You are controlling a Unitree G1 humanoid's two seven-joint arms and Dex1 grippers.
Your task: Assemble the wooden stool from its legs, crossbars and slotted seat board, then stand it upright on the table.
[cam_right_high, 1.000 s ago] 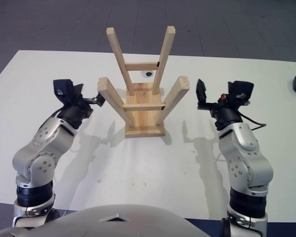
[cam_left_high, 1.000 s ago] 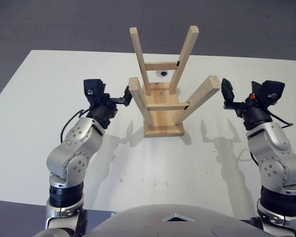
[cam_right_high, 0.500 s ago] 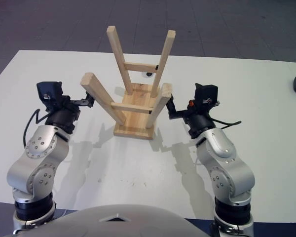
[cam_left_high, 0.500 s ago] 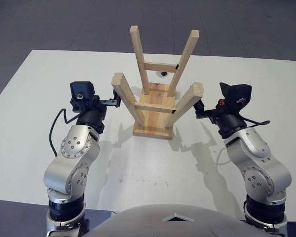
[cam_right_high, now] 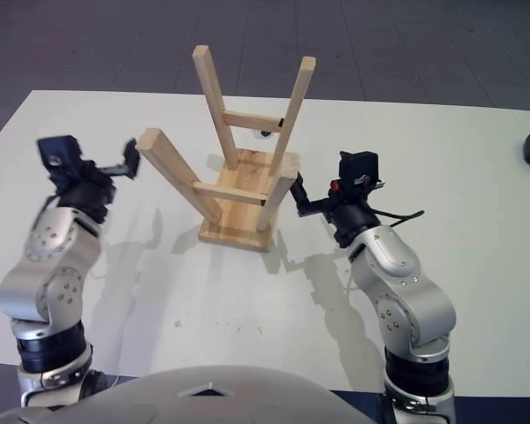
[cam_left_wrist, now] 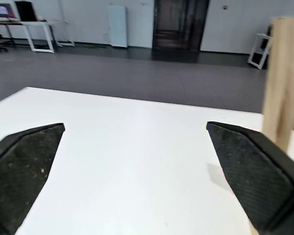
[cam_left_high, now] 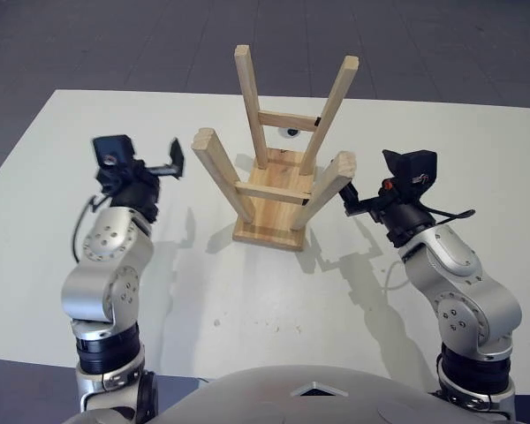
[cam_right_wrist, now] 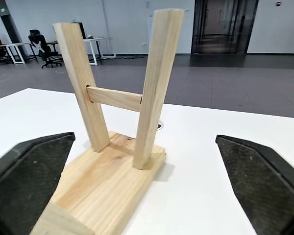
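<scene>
While the stool (cam_left_high: 274,190) rests upside down on the tabletop (cam_left_high: 247,300), legs up, the right fingers (cam_right_wrist: 262,171) hang open just beside its near right leg (cam_left_high: 325,190); the left fingers (cam_left_high: 174,157), also open, stand apart from it. The right wrist view adds the far crossbar (cam_right_wrist: 115,98) framed between its fingers.

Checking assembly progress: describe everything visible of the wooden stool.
The wooden stool is pale bare wood, assembled: four legs joined in pairs by two crossbars, set in a seat board. It stands upside down, seat board on the white table, legs splaying upward. The open right gripper sits beside one near leg; contact unclear.
</scene>
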